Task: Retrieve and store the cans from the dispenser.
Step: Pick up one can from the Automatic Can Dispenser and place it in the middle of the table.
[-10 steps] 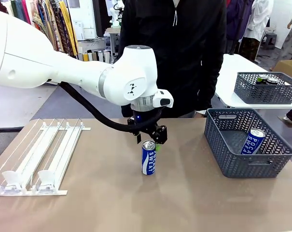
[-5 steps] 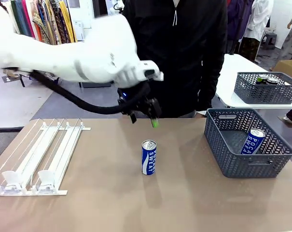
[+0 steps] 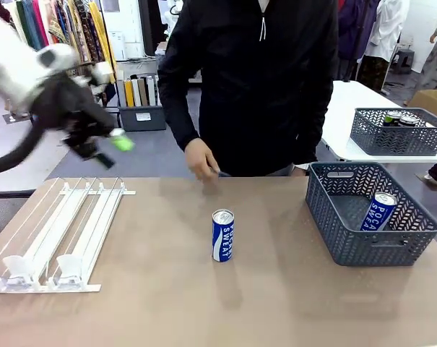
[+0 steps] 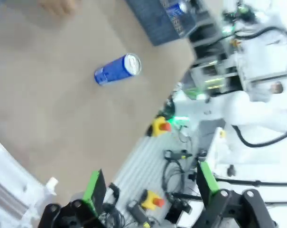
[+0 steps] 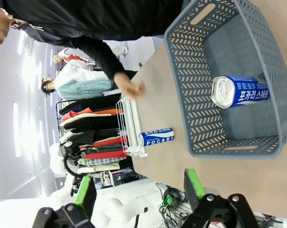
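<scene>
The left arm (image 3: 16, 65) is showing a smooth white shell ending in a black wrist, with a thick black cable (image 3: 5, 163) looping from it. The left gripper (image 4: 150, 187) is wearing bright green pads (image 4: 92, 186) on black fingers with round black knuckle joints. The right gripper (image 5: 138, 187) is built the same, black with green pads (image 5: 194, 184). The person (image 3: 258, 79) at the far side is wearing a black zipped jacket with long sleeves and pale drawstrings at the collar.
</scene>
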`<state>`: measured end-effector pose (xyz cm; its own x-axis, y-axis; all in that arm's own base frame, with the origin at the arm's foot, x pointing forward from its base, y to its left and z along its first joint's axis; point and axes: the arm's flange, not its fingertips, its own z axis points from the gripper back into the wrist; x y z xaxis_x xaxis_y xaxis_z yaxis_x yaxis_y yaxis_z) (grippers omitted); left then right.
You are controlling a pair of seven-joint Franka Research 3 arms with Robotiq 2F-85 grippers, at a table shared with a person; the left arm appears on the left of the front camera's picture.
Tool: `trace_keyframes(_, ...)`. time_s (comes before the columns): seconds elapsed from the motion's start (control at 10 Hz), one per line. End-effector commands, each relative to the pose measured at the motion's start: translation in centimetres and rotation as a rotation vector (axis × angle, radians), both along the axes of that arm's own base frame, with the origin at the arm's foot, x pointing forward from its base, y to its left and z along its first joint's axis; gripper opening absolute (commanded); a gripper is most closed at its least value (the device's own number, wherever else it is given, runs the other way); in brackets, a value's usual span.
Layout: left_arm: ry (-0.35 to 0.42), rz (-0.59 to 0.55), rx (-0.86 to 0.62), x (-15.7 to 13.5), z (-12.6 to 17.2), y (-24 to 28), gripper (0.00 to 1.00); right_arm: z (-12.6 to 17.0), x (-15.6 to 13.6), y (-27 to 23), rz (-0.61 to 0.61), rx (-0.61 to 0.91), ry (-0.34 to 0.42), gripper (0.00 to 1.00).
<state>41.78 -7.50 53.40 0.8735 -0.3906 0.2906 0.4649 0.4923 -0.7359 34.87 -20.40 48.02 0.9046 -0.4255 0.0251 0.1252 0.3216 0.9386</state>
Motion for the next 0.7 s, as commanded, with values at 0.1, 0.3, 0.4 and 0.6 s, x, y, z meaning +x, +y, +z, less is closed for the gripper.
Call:
trace_keyframes(0.1, 0.112, 0.099, -0.303, -2.5, -5.2, 12.6, 1.00, 0.3, 0.0, 0.0, 0.011, -0.002, -0.012, 1.00)
trace_keyframes(0.3, 0.128, 0.218, -0.468, -5.7, -9.1, 18.0, 1.00, 0.3, 0.0, 0.0, 0.011, -0.002, -0.012, 1.00)
trace_keyframes(0.4, 0.144, 0.296, -0.506, -6.4, -11.1, 19.3, 1.00, 0.3, 0.0, 0.0, 0.011, -0.002, -0.012, 1.00)
trace_keyframes(0.6, 0.161, 0.244, -0.436, -6.9, -10.2, 20.3, 1.00, 0.3, 0.0, 0.0, 0.011, -0.002, -0.012, 1.00)
